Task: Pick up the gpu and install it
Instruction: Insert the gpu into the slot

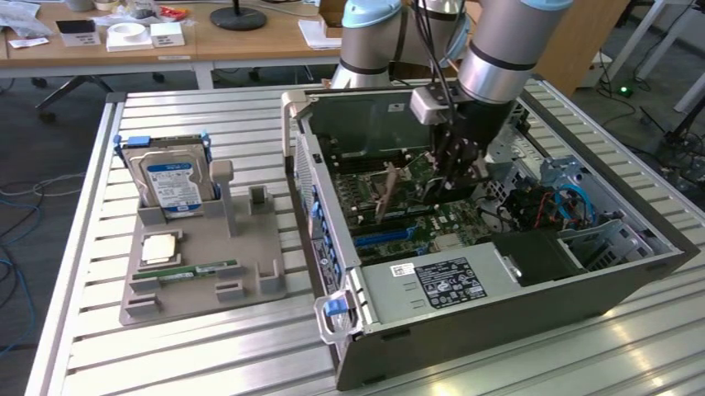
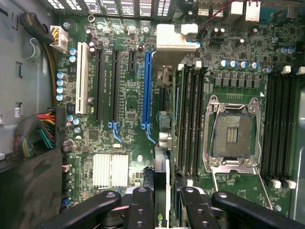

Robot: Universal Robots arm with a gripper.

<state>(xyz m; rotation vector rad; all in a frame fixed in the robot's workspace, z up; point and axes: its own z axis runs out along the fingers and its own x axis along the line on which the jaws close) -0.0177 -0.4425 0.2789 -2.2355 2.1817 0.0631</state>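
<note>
Exterior view first: a slatted metal table (image 1: 198, 355) carries everything, with wooden desks (image 1: 264, 41) behind it and loose cables (image 1: 16, 198) on the floor at the exterior view's left. On that side sits a grey fixture (image 1: 259, 247), with a hard drive (image 1: 174, 181) standing upright in it and a RAM stick (image 1: 204, 271) lying flat. Towards the right, the open PC case (image 1: 496, 322) lies on its side, and the arm (image 1: 501, 49) reaches down into it.

Wrist view now: the gripper (image 2: 164, 193) pinches the gpu (image 2: 161, 167), seen edge-on over the motherboard (image 2: 128, 119), between the blue slot (image 2: 147, 71) and the black memory slots (image 2: 190, 119). Crowding in are the CPU socket (image 2: 232, 133) beyond the memory slots and a bundle of coloured wires (image 2: 35, 131) by the case wall.
</note>
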